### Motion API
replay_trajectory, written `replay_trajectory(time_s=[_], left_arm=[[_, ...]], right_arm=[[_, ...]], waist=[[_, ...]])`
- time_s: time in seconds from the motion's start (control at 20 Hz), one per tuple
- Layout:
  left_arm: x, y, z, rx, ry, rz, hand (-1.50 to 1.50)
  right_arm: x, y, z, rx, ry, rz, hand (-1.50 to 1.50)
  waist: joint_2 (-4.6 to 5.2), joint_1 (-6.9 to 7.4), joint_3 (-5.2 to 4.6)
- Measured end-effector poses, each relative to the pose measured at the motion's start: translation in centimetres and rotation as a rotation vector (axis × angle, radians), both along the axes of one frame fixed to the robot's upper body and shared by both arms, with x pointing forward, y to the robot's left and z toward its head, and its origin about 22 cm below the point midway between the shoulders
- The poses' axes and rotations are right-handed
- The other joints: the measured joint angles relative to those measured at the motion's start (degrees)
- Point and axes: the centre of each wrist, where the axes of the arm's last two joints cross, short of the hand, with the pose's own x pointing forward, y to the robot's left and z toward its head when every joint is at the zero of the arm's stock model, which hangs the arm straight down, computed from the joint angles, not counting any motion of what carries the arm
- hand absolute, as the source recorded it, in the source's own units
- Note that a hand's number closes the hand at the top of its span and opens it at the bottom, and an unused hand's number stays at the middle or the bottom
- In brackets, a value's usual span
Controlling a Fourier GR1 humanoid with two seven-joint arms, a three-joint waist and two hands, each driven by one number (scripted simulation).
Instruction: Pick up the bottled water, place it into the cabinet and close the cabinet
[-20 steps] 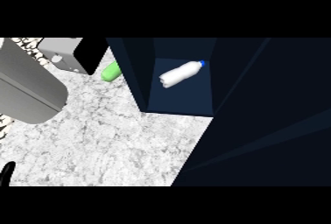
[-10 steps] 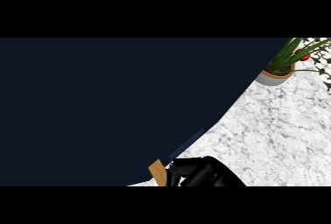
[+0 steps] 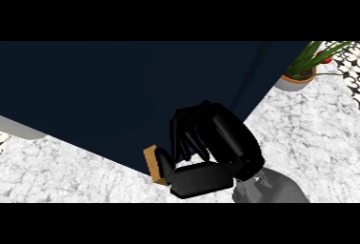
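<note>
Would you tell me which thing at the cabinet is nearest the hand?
The tan cabinet handle, right beside the right hand; the potted plant stands far off, upper right.

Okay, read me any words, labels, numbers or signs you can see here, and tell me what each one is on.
No text can be read anywhere in the head view.
Dark cabinet: plain face, no label or sign.
Potted plant: the pot bears no marking.
Right hand and the tan handle beside it: no marks.
Marble counter: only veining.
</note>
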Motion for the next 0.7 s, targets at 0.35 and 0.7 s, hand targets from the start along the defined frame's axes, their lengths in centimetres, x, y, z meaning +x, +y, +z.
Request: replay_trajectory(time_s=[0.35, 0.7], left_arm=[[-1.6, 1.8, 0.8, -0.005, -0.017, 0.023, -1.5], [-2.8, 2.8, 0.8, -0.007, -0.02, 0.026, -1.5]], right_arm=[[5.8, -1.1, 1.0, 0.011, 0.026, 0.01, 1.5], [9.6, -1.9, 0.9, -0.022, 0.023, 0.091, 1.5]], waist=[[-0.05, -0.56, 0.02], [-0.54, -0.94, 0.12]])
